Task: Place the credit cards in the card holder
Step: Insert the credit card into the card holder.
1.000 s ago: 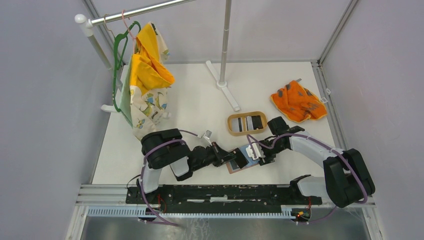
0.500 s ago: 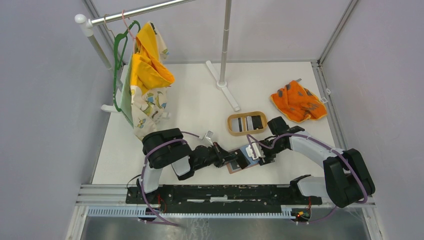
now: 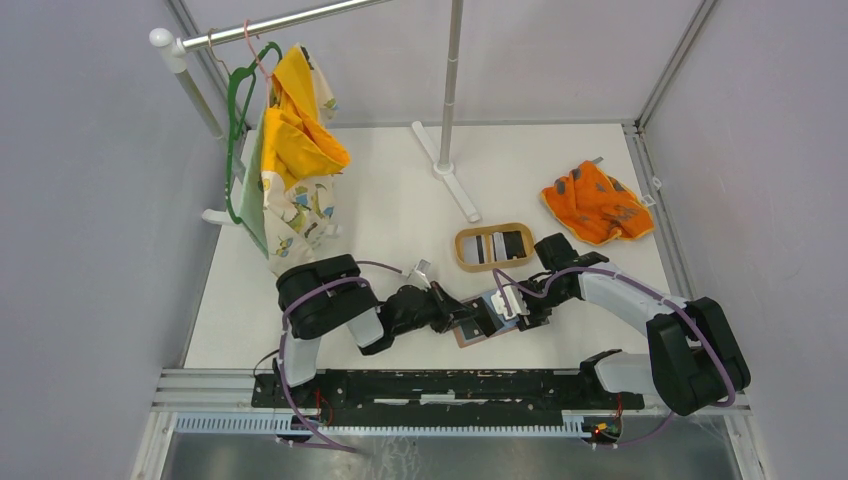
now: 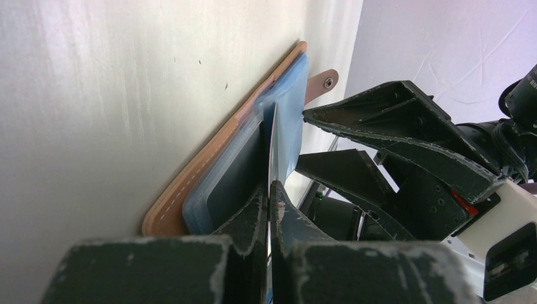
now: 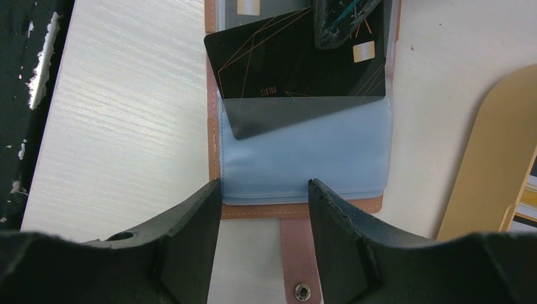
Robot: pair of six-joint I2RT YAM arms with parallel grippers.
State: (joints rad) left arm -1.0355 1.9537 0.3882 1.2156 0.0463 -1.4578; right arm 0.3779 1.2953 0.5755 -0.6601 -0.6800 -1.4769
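A white table (image 3: 400,200) carries four things: an open reddish-brown card holder (image 5: 304,164) near the middle, an oval light-wood tray (image 3: 462,250) just beyond it, an orange patterned cloth (image 3: 595,203) far right, and a white rack foot (image 3: 450,172) far centre.

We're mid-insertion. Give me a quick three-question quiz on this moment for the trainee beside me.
1. True or false: the left gripper is shut on a black card.
2. Relative to the card holder, that card is: A) fully seated; B) partly in the blue pocket, askew; C) not touching it.
3. Which gripper stands open over the holder's strap end?
Key: 1 true; 2 B; 3 the right gripper.
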